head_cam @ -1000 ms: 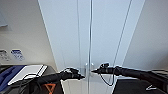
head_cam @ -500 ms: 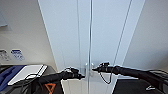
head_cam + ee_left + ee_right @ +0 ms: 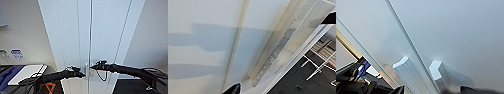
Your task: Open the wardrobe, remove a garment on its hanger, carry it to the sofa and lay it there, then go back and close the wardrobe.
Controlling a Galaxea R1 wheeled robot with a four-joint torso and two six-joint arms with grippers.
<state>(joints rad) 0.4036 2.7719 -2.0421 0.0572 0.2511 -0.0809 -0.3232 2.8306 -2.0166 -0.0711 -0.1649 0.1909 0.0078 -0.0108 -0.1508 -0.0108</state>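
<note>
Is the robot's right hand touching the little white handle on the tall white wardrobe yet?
Cannot tell. In the head view the right gripper sits right at the small white handles on the tall white wardrobe, with no plain gap or contact.

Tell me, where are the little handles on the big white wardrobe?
In the head view, the handles sit low on the middle seam of the wardrobe, right between the left gripper and the right gripper.

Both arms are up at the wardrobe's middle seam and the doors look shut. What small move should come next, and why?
Probably ease each gripper onto its own handle. The wardrobe doors meet at the seam, the left gripper and right gripper sit either side of it, and the two white handles stand free.
</note>
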